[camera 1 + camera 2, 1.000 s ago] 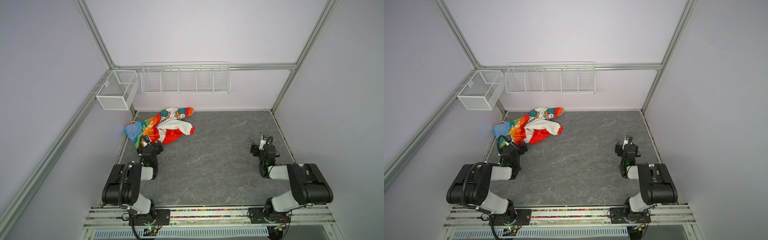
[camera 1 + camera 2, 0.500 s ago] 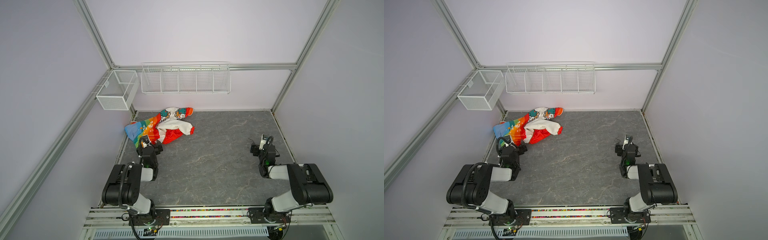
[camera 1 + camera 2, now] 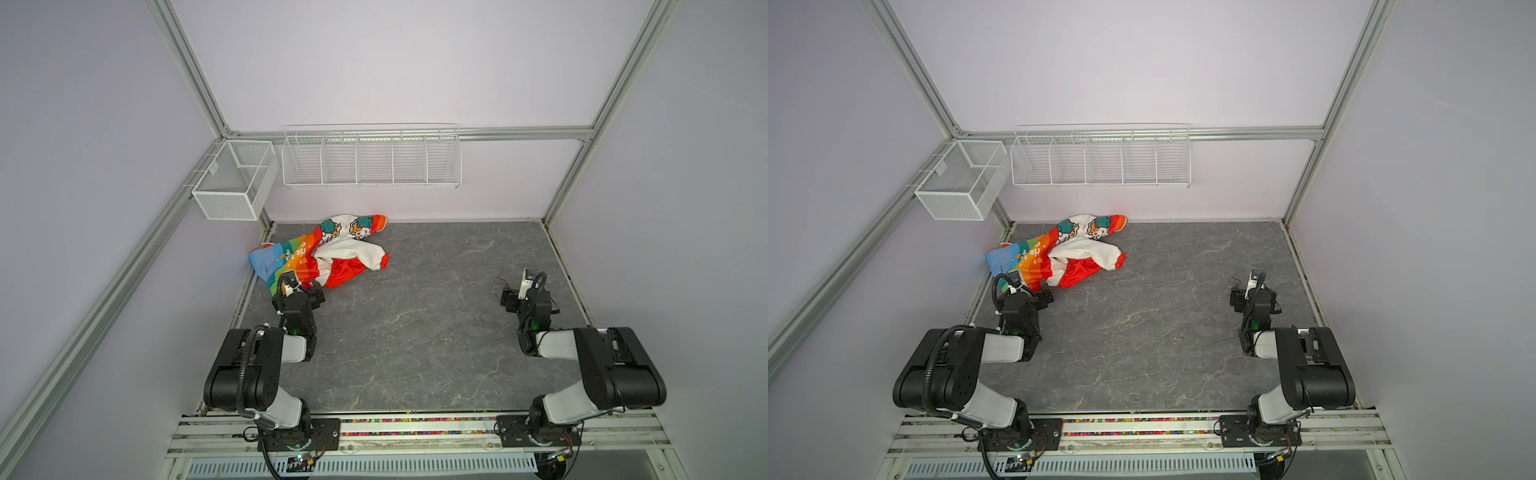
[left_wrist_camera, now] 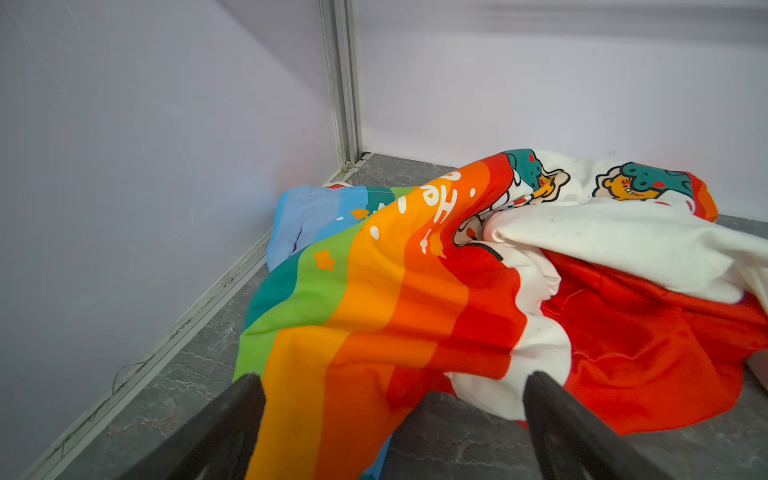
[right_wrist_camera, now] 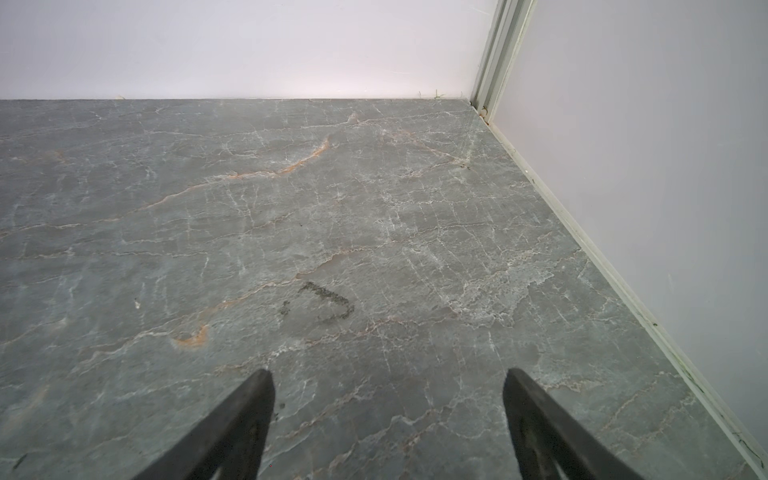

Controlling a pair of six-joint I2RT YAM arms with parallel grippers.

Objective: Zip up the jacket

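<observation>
Looking down in both top views, the jacket lies crumpled in the far left corner of the grey surface, with its rainbow half toward the wall and its white and red folds toward the middle. The left hand sits at the heap's near edge. The right hand is well apart from it, over bare surface on the other side. Nothing looks zipped, so I judge the task to be at its opening step: getting hold of the garment to spread it.

From the left wrist view, the left hand is spread wide and grips nothing. The rainbow hem runs between its two fingers, though I cannot tell whether they touch the cloth. No zipper shows among the folds.

From the right wrist view, the right hand is likewise wide apart and empty, with only bare surface ahead.

The next move, as I judge it, calls for pinching an edge, drawing the jacket out of the corner and flattening it until both zipper sides are found. The right hand would need to cross over to help.
</observation>
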